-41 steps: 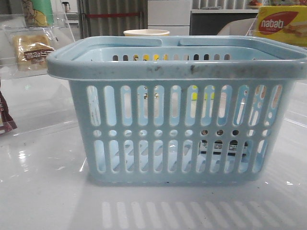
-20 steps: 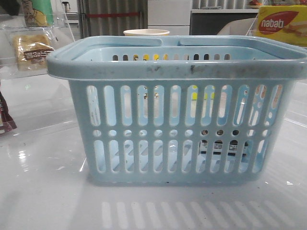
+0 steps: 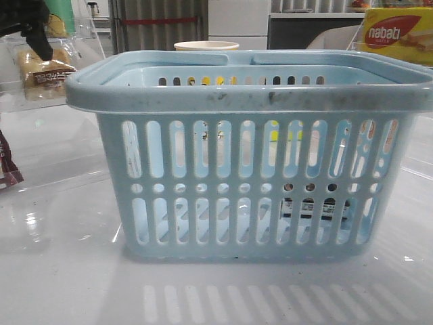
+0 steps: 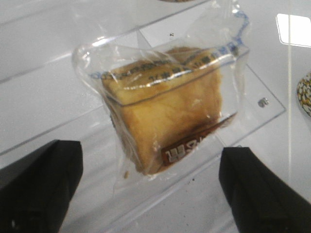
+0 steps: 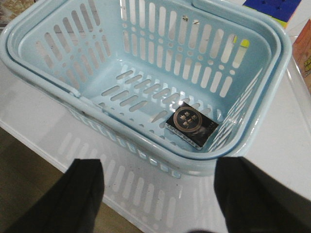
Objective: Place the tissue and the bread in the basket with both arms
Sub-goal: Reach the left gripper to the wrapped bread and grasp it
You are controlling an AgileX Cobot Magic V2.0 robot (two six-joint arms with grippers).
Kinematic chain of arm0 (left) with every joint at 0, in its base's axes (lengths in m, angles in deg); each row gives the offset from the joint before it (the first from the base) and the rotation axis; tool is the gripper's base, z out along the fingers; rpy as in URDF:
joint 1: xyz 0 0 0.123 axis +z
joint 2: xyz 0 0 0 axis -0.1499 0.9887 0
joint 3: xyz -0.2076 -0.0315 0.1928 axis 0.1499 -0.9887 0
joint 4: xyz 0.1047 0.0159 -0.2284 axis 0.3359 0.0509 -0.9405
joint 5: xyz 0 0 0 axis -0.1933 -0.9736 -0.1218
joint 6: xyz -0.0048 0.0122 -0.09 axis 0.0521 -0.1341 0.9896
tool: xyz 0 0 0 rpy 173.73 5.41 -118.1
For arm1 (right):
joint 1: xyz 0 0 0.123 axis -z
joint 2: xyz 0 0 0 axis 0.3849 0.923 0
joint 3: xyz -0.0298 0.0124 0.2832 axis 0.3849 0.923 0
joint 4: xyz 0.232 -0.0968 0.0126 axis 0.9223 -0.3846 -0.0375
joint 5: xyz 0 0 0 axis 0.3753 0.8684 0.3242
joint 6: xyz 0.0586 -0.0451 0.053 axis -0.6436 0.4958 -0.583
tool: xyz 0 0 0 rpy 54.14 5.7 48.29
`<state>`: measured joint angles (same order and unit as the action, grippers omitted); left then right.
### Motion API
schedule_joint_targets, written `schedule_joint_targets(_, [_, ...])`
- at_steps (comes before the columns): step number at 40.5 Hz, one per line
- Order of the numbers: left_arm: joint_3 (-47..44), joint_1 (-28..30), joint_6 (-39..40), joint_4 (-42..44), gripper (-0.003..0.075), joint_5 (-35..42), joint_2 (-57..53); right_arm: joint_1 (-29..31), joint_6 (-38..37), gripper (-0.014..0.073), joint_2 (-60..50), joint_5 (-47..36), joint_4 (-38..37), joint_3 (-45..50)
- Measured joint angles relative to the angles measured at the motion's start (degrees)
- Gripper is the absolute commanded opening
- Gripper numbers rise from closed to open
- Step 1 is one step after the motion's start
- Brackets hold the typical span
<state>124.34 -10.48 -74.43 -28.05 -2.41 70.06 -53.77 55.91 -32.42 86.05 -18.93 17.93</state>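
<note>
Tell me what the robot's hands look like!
Both are plain black. The left gripper shows two broad, blocky matte black fingers with flat faces. The right gripper has two similar wide black fingers. No cables, markings or other colours show.

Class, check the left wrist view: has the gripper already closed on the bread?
No: the left gripper's fingers stand wide apart, and the bread lies untouched between them on a clear shelf.
</note>
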Motion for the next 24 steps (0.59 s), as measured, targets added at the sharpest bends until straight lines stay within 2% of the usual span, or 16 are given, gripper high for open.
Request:
schedule_joint_targets(9, [0.1,0.1,0.0,-0.2,0.0615,5.1,2.4,0.0,0.0,0.0580,0.0,0.0,0.0,0.0])
schedule_joint_targets(16, [0.1,0.1,0.0,-0.3,0.0533,7.1,2.5,0.0,0.0,0.0580,0.0,0.0,0.0,0.0])
schedule_joint_targets(24, [0.1,0.1,0.0,-0.3,0.0473,6.9,3.4,0.0,0.0,0.0580,0.0,0.0,0.0,0.0])
